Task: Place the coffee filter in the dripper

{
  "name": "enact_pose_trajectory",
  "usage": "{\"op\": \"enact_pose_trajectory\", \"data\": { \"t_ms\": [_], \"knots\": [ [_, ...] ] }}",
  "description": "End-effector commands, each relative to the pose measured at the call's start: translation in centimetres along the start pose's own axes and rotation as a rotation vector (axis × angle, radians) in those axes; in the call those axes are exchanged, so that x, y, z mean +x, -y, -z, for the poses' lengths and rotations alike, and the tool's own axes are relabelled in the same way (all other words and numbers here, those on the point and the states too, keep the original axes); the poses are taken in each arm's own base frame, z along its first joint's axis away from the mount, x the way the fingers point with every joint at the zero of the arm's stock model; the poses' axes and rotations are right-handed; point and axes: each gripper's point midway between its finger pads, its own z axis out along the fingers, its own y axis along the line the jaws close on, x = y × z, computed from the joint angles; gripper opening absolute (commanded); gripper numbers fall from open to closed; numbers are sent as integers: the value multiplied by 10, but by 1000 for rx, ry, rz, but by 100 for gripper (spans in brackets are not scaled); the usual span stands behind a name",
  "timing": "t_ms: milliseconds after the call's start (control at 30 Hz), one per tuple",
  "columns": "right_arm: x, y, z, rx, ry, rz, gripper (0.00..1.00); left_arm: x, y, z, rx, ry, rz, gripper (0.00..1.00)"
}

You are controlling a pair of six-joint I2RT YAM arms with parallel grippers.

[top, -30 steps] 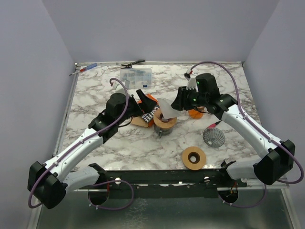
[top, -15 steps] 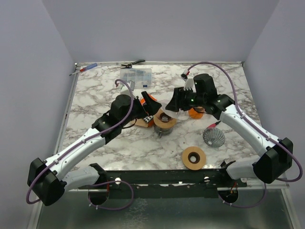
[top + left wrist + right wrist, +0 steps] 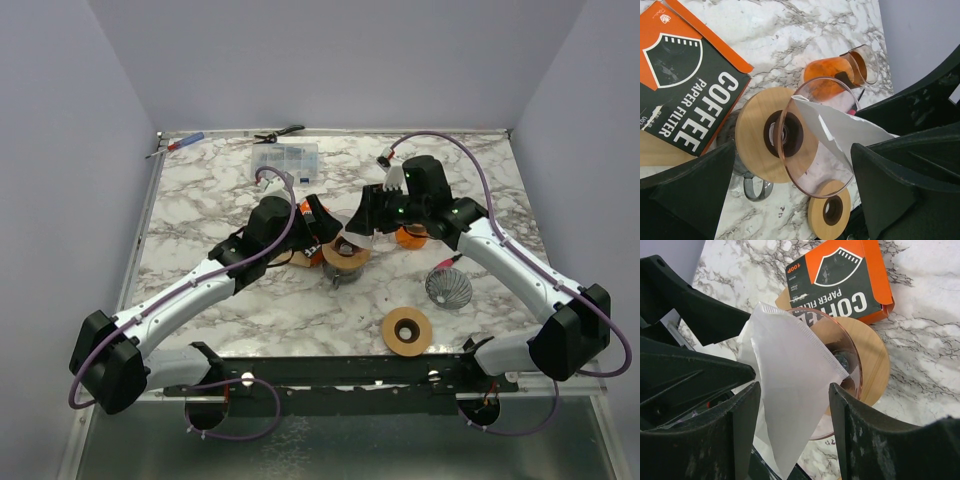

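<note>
The dripper [image 3: 345, 256], a clear glass cone on a round wooden collar, stands mid-table on a glass server with a handle. It also shows in the left wrist view [image 3: 756, 150] and the right wrist view [image 3: 874, 365]. The white paper coffee filter [image 3: 790, 385] leans with its tip inside the glass cone, and its wide end sticks out over the rim towards my right gripper [image 3: 795, 440]. That gripper is open, with the filter lying between its fingers. The filter also shows in the left wrist view [image 3: 840, 131]. My left gripper [image 3: 792, 200] is open and empty, just left of the dripper.
An orange coffee filter box [image 3: 306, 240] lies left of the dripper. An orange glass server [image 3: 410, 238] stands to its right. A wire mesh cone [image 3: 448, 288] and a spare wooden ring [image 3: 407, 330] lie nearer the front. A clear organiser box [image 3: 285, 160], pliers [image 3: 278, 132] and a screwdriver [image 3: 178, 145] lie at the back.
The right gripper has moved left and down, bringing the filter from above the dripper into its cone. The left gripper has moved right, up to the dripper.
</note>
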Motion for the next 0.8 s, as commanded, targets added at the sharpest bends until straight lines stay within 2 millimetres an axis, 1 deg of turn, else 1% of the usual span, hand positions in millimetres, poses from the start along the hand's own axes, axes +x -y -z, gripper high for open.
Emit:
{"op": "enact_pose_trajectory", "data": {
  "t_ms": [0,133,267,500,633,767],
  "knots": [
    [0,0,0,10,8,13,61,-7,-2,-1,-25,39,-14,99],
    [-2,6,1,45,16,25,61,-3,-9,-3,-48,30,-34,97],
    [-3,16,2,102,15,36,61,2,-17,-4,-83,1,-82,97],
    [-4,25,6,157,30,21,61,4,-22,-2,-101,-12,-105,98],
    [-7,23,9,154,40,23,61,5,-24,-1,-107,-17,-115,98],
    [-8,15,9,117,37,24,58,5,-25,-2,-116,-19,-117,98]
  ]
}}
